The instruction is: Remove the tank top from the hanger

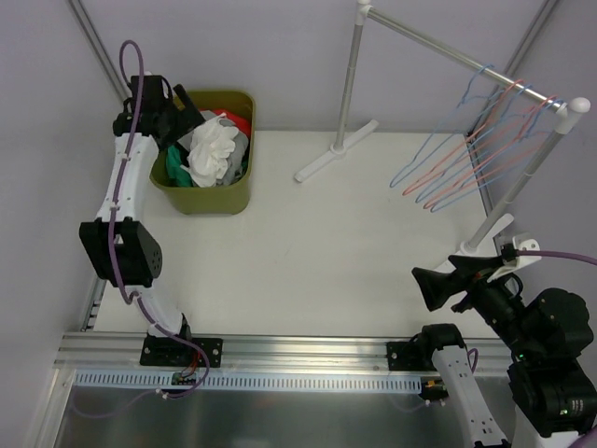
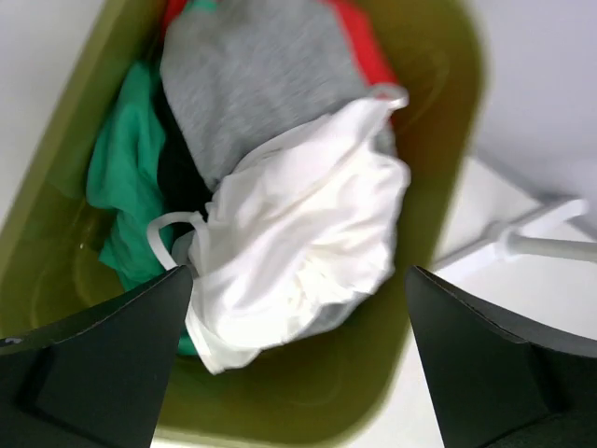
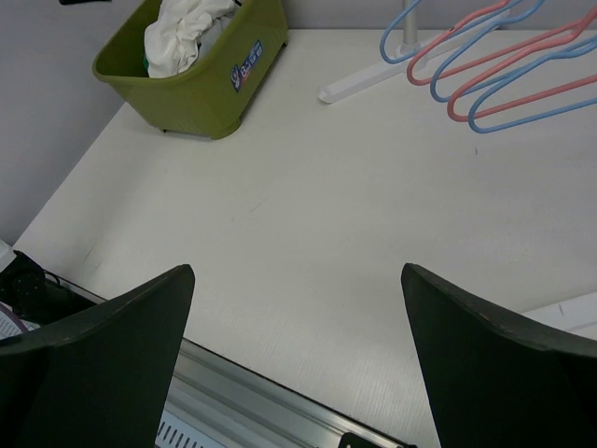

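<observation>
Right pincer (image 3: 298, 271) spread wide, left arm (image 1: 126, 177) outstretched, left pincer (image 2: 298, 280) agape over binned tank top (image 2: 308, 224)

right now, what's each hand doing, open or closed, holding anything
Left hand: open, holding nothing, above the white garment in the green bin.
Right hand: open, holding nothing, above the table.
</observation>
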`<state>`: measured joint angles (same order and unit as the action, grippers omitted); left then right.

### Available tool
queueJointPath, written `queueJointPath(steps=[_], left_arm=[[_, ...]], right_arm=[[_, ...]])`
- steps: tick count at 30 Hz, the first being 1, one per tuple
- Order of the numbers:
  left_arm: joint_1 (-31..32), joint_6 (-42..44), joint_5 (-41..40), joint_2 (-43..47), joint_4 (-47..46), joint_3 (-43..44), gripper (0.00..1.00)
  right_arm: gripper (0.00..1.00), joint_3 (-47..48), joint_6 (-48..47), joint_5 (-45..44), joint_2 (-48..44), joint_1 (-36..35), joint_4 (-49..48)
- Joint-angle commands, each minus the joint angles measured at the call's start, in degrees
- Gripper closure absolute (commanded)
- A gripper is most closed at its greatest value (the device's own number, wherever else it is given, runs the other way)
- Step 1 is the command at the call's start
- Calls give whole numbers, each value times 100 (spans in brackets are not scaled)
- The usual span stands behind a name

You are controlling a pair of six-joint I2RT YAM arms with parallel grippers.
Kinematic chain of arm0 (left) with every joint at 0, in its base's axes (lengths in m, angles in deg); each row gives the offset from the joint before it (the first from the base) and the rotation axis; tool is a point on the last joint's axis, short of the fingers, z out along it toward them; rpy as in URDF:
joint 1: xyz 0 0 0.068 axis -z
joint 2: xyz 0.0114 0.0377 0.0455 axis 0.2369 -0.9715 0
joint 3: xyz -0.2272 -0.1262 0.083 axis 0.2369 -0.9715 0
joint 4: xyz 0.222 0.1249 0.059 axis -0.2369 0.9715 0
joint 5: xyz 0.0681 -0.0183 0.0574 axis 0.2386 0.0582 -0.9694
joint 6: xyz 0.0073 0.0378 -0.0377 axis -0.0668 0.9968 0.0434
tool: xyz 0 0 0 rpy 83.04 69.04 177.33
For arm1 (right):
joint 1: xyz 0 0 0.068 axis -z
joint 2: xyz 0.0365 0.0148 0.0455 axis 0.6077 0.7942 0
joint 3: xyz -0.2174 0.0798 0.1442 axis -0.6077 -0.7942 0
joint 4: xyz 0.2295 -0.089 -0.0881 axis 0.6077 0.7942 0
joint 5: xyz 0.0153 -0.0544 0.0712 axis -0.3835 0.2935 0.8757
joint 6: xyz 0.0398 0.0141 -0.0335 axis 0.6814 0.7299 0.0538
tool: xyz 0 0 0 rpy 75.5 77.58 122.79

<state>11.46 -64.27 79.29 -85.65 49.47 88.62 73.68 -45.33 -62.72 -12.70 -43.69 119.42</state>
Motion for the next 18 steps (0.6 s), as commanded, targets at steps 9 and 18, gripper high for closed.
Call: queueJointPath(steps=[9,18], left_arm=[[118,676,379,3478,496,-1177,1],[198,1653,335,6706,847,-3789,1]], right_arm=[[0,-77,-297,-1955,868,-33,-325],[1,-279,-403,-2774,1423,-33,-369]])
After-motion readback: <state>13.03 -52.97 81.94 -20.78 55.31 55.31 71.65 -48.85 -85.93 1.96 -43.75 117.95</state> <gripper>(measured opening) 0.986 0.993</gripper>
